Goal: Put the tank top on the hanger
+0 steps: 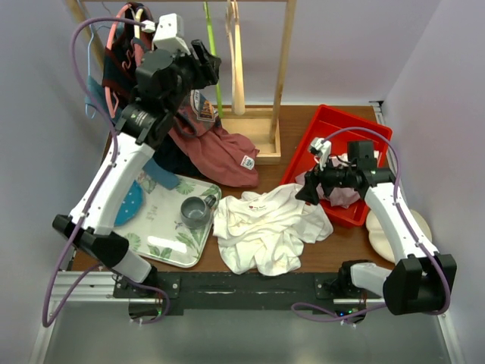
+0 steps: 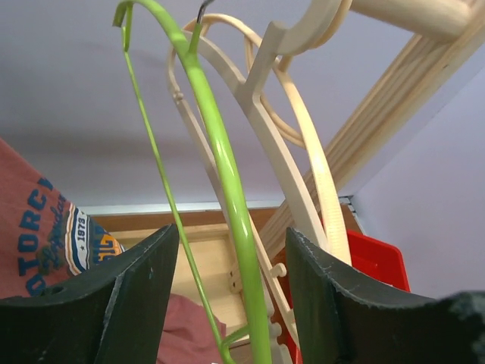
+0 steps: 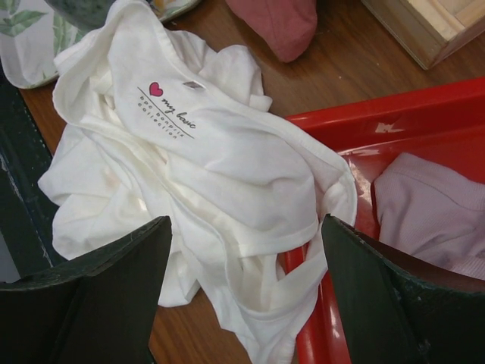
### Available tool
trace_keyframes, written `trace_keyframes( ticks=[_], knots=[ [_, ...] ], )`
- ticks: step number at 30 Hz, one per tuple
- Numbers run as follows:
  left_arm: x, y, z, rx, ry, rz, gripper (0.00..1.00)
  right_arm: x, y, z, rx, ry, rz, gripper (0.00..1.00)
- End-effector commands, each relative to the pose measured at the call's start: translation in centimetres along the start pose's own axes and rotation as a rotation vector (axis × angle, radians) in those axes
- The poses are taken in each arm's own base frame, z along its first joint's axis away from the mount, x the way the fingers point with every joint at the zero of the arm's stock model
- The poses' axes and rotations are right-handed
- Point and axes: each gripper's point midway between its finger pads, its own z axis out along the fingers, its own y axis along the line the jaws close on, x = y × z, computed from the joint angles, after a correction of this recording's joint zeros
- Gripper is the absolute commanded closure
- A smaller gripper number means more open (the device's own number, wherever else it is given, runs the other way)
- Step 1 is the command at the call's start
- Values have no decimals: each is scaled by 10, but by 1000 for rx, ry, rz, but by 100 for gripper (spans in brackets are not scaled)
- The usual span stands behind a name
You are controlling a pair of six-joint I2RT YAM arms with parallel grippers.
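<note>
My left arm (image 1: 114,174) reaches up high, the left gripper (image 2: 231,303) held level, jaws parted. My right arm (image 1: 398,220) bends low, the right gripper (image 3: 246,288) facing down, jaws spread wide.

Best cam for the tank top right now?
Right wrist: the tank top fills the frame, heart print readable, one edge draped over the red bin rim. Top external shows it whole but smaller, crumpled between the leaf-print tray and the bin. Left wrist shows none of it, mainly the lime-green hanger and pale hangers.
</note>
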Motion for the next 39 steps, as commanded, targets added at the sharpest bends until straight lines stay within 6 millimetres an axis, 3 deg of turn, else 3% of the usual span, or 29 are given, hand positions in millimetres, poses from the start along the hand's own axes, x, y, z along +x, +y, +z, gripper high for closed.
trace_keyframes(
  ticks=[1, 6, 12, 16, 22, 27, 34, 39],
  knots=[
    [-25, -10, 4, 23, -48, -31, 37, -11, 6, -3, -27, -56, -36, 15],
    [-6, 5, 17, -41, -11, 23, 41, -13, 8, -5, -31, -61, -41, 15],
    [16, 27, 32, -129, 32, 131, 53, -12, 8, -5, -31, -57, -39, 15],
    [19, 29, 37, -125, 41, 178, 73, -11, 8, -5, -32, -58, -34, 15],
    [-2, 35, 32, -156, -20, 258, 100, -10, 6, -6, -30, -61, -27, 15],
    [-27, 26, 24, -130, -93, 270, 100, -9, 6, -7, -31, -61, -23, 14],
    [-66, 8, -5, -58, -196, 204, 100, -9, 5, -8, -29, -61, -21, 14],
    [-77, 3, -22, -33, -230, 162, 100, -8, 4, -8, -25, -60, -15, 14]
  ],
)
